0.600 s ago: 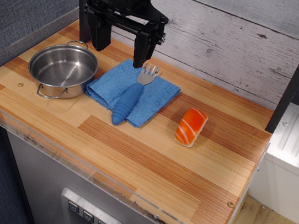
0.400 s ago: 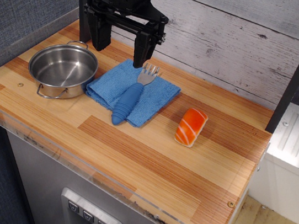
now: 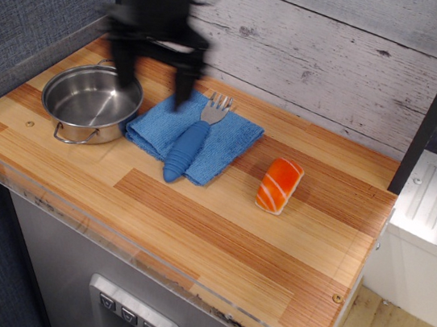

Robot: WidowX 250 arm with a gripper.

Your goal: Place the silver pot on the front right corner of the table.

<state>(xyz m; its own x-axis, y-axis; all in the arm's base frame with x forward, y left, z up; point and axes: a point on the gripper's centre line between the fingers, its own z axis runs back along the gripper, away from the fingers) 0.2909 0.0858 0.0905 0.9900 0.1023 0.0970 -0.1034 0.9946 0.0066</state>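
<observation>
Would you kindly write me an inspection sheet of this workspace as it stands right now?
Surface: the table, striped wooden planks with a clear edge strip; its front right corner is bare.
Job's things: the silver pot stands upright and empty at the back left, beside the blue cloth.
Clutter: the blue cloth is folded, a blue-handled fork lies on it; an orange and white sushi piece lies apart to its right.
Grippers: the pincer is blurred, open, above the pot's right rim and the cloth's edge, holding nothing.
Cables: a black one loops beside the arm.
Surroundings: grey plank wall behind, blue textured panel at left, white unit at right.
</observation>
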